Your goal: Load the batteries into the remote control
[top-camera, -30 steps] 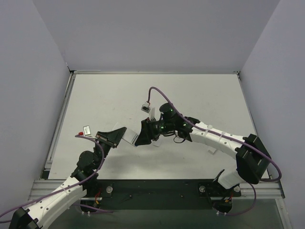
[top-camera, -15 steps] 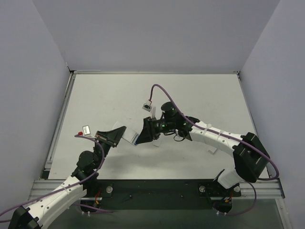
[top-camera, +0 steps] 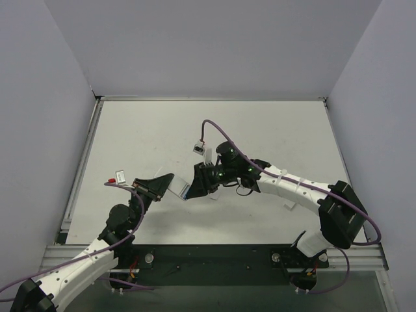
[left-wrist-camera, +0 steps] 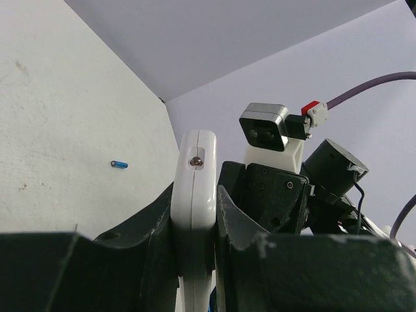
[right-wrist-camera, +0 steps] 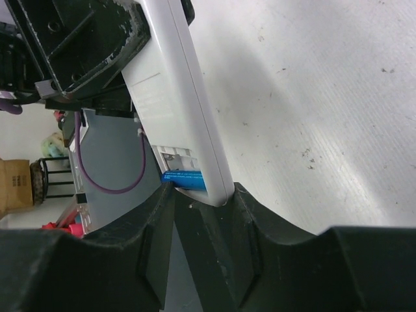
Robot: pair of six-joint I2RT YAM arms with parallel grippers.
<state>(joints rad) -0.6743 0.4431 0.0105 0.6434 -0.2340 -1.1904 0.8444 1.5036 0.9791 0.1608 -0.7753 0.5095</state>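
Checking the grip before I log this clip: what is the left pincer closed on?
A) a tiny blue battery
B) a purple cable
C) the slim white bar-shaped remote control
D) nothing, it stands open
C: in the left wrist view the slim white bar-shaped remote control stands edge-on, clamped in the left pincer, while a tiny bright blue cylinder battery lies loose on the white table.

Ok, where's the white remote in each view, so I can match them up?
Top external: the remote sits left of centre, bridging the two arms' tips.
Left wrist: the remote stands bottom centre, end-on, clamped in the left jaws.
Right wrist: the remote slants from top to centre, a blue battery in its open bay.
Shared landmark: the left jaws gripping it.
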